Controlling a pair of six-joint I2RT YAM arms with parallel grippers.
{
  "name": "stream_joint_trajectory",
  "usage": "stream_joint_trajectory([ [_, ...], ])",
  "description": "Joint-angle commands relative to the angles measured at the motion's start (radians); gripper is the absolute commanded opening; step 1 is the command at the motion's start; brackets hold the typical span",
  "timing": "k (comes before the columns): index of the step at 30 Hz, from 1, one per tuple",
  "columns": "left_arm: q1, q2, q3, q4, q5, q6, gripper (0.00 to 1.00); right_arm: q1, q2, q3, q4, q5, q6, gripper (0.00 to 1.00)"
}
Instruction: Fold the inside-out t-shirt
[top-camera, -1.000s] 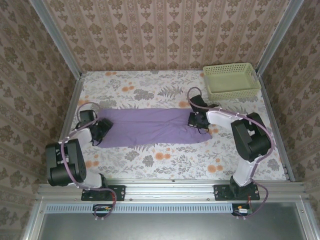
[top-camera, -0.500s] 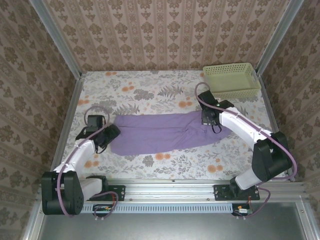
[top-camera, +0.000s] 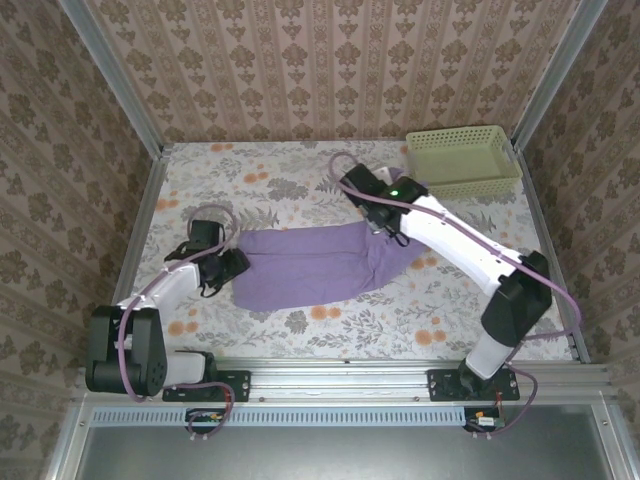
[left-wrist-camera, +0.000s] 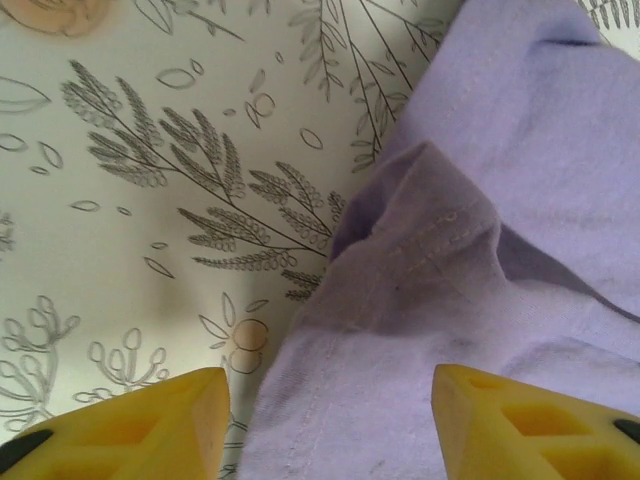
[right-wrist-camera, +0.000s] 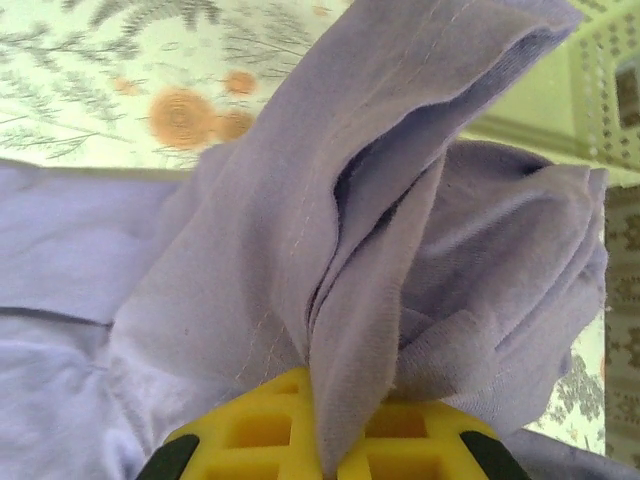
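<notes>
Right pincer pinching the bunched t-shirt end, left pincer spread over its hem — green basket well apart

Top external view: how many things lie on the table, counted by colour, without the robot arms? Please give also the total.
Lavender-purple: 1, the t-shirt
Pale green: 1, the basket
Total: 2

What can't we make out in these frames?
Top view: t-shirt right end, hidden under the right gripper.
Left wrist view: left gripper fingers cut off by bottom edge; cloth contact unclear.
Right wrist view: grip point buried in bunched fabric.
</notes>
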Motion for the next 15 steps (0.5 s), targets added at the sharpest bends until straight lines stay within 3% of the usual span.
stream_joint_trajectory([
  [1,-0.014,-0.009,-0.042,0.062,0.031,-0.015,0.52,0.066,0.092,0.111,-0.112,0.033,-0.016,0.00],
  [5,-0.025,-0.023,-0.104,0.119,0.037,-0.043,0.44,0.138,0.206,0.253,-0.127,-0.081,0.035,0.03],
  [10,-0.039,-0.024,-0.170,0.188,0.058,-0.071,0.39,0.170,0.330,0.370,-0.055,-0.337,0.150,0.04],
  [15,-0.052,-0.046,-0.217,0.229,0.063,-0.091,0.36,0.188,0.448,0.493,-0.044,-0.424,0.212,0.07],
])
